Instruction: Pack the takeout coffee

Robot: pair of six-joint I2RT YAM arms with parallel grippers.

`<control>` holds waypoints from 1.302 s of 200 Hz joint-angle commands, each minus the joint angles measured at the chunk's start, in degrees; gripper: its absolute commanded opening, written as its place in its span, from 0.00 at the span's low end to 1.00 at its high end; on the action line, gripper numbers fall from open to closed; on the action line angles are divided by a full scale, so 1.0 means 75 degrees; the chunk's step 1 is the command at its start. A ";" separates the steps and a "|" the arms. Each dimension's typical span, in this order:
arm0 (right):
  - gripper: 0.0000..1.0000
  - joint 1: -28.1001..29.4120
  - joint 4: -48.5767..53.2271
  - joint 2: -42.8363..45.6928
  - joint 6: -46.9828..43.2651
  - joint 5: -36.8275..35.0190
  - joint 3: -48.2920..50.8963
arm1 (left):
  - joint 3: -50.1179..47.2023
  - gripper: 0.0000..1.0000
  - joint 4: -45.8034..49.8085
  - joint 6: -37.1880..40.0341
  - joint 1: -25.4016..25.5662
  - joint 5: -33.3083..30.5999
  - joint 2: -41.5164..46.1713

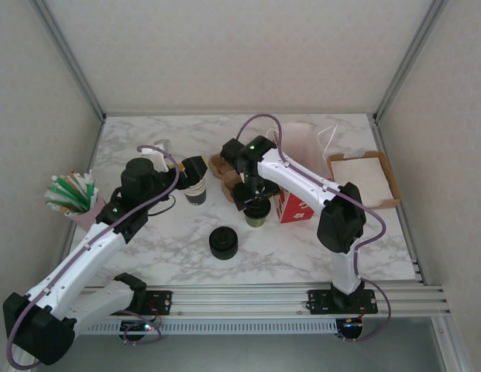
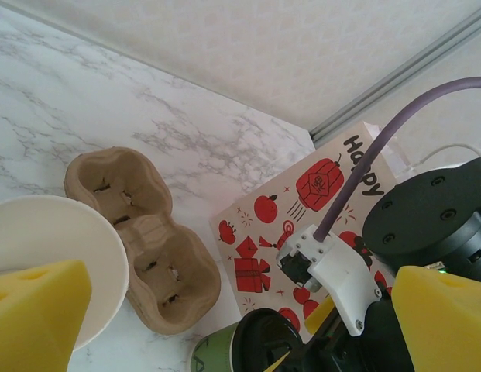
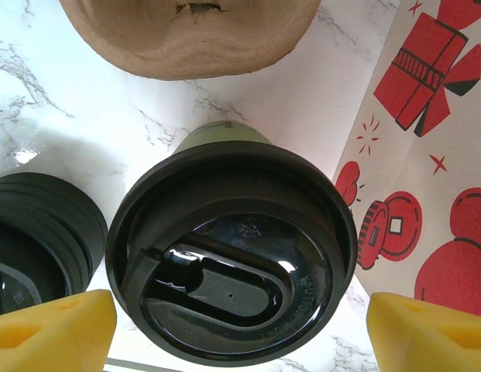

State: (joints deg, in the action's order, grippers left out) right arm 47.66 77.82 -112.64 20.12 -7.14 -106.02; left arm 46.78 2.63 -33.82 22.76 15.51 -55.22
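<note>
The takeout coffee [image 3: 232, 263], an olive-sided paper cup with a round black lid, stands on the marble table [image 1: 170, 256] beside the red-printed paper bag [image 1: 293, 206]. My right gripper [image 3: 240, 333] hangs just above it, open, a yellow fingertip [image 3: 50, 329] on either side of the lid and apart from it. In the top view the coffee [image 1: 255, 215] sits under the right gripper [image 1: 254, 198]. My left gripper [image 1: 195, 172] is open over the stack of lidless cups [image 1: 195, 194]. In the left wrist view the top cup's cream rim [image 2: 62, 256] lies by the left finger of that gripper [image 2: 240, 310].
A brown two-pocket cup carrier [image 1: 221, 167] lies behind the coffee. A squat black stack of lids [image 1: 223, 242] stands in front. Straws in a pink holder [image 1: 70, 194] are at the far left. An open cardboard box [image 1: 364, 178] and a white bag [image 1: 302, 136] are at the back right.
</note>
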 commanded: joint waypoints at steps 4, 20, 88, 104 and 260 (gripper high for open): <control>0.84 -0.0085 0.0114 -0.0074 -0.0119 0.0226 -0.0010 | 0.0184 1.00 -0.0136 0.0092 -0.0070 0.0193 -0.0043; 0.84 -0.0117 0.0077 -0.0081 -0.0126 0.0271 0.0025 | 0.0184 1.00 -0.0145 0.0092 -0.0070 0.0216 -0.0083; 0.82 -0.0128 -0.0031 -0.0181 -0.0154 0.0412 0.0143 | 0.0184 1.00 -0.0172 0.0068 -0.0070 0.0228 -0.0100; 0.82 -0.0133 -0.0049 -0.0210 -0.0161 0.0427 0.0176 | 0.0184 1.00 -0.0173 0.0068 -0.0070 0.0228 -0.0108; 0.81 -0.0201 -0.0164 -0.0330 -0.0198 0.0514 0.0281 | 0.0172 1.00 -0.0165 0.0042 -0.0076 0.0253 -0.0043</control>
State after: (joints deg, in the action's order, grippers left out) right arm 46.72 76.03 -113.84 19.03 -4.23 -104.62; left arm 46.78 2.59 -33.82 22.76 16.73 -56.03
